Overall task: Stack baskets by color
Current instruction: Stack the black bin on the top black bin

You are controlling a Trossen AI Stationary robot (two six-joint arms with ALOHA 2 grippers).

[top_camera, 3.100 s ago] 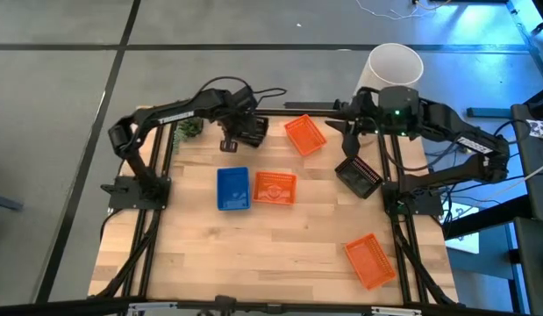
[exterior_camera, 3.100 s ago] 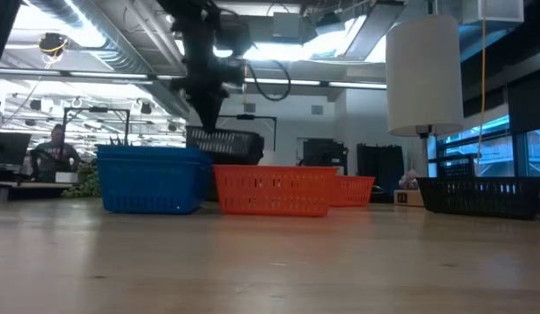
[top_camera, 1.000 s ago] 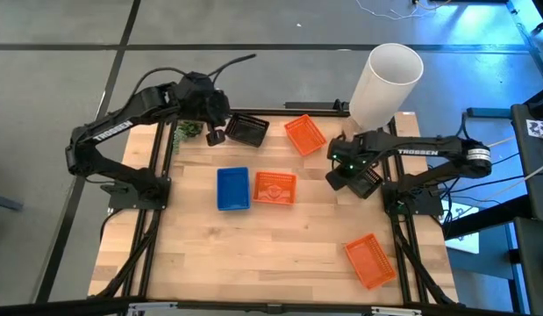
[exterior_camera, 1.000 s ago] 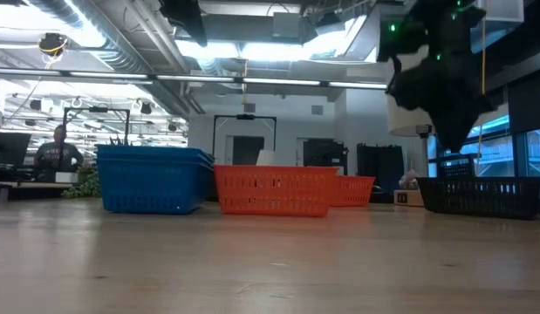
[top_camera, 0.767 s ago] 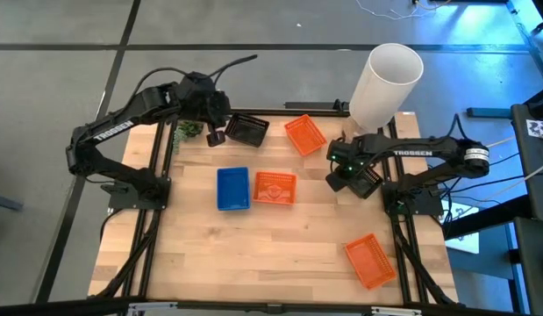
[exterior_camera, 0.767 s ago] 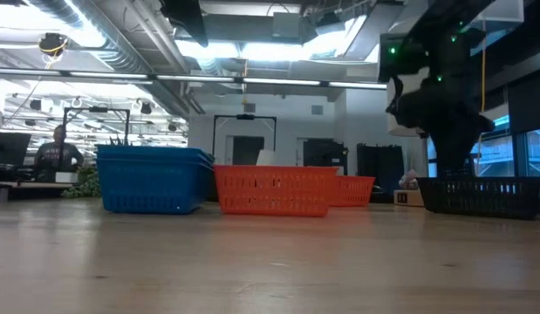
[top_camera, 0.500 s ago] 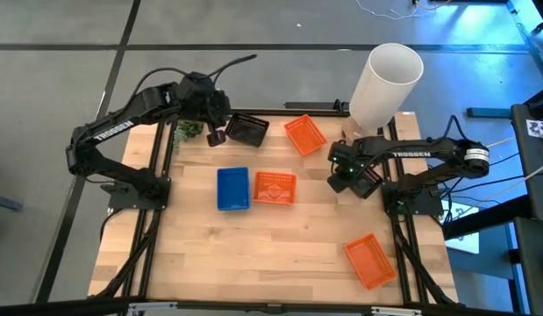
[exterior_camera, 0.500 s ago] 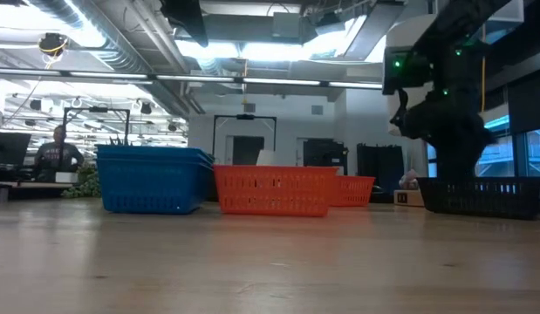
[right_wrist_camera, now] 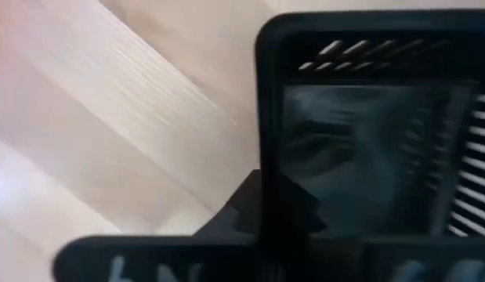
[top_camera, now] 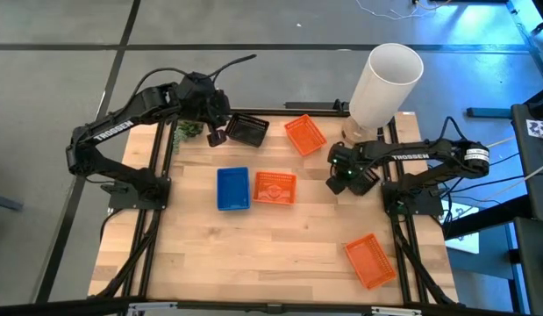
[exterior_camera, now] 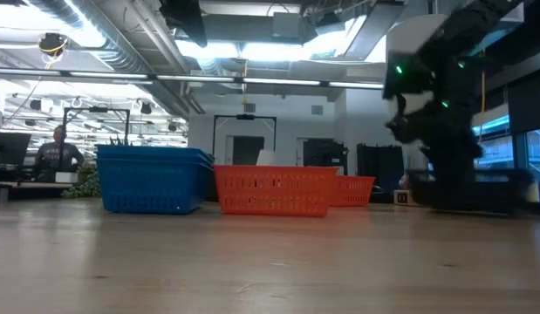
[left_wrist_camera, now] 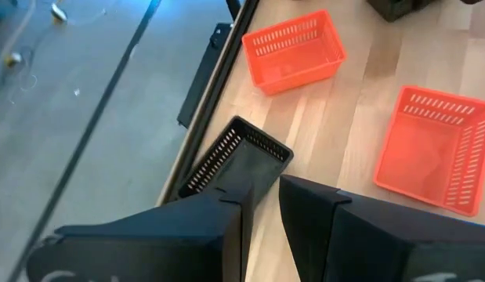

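Observation:
Two black baskets show. One [top_camera: 247, 129] stands on its bottom at the table's far edge, and my left gripper [top_camera: 217, 133] hangs open above and just left of it, touching nothing [left_wrist_camera: 262, 200]. The other black basket [top_camera: 366, 183] stands at the table's right edge, mostly hidden under my right gripper [top_camera: 348, 175], which points down and is shut on it. A blue basket [top_camera: 233, 189] and an orange basket [top_camera: 275, 188] stand side by side mid-table. Two more orange baskets lie at the far edge [top_camera: 304, 134] and the near right [top_camera: 371, 261]. My right gripper pinches the black basket's wall [right_wrist_camera: 267, 117] on the side facing the table's left, apparently one finger inside [right_wrist_camera: 285, 207] and one outside. The fingers come from above, pointing down. The basket [exterior_camera: 475, 190] sits level with its bottom on the table.
A tall white cylinder [top_camera: 385, 83] stands at the far right corner, just behind my right arm. A small green plant [top_camera: 189, 129] sits at the far left edge. Bare wood shows across the table's near half [top_camera: 253, 254]. A person sits in the room beyond [exterior_camera: 56, 148].
My right gripper has gone down onto the black basket at the table's right edge and turned a lot. That basket now shows blurred in the low view. My left gripper has risen and opened partway.

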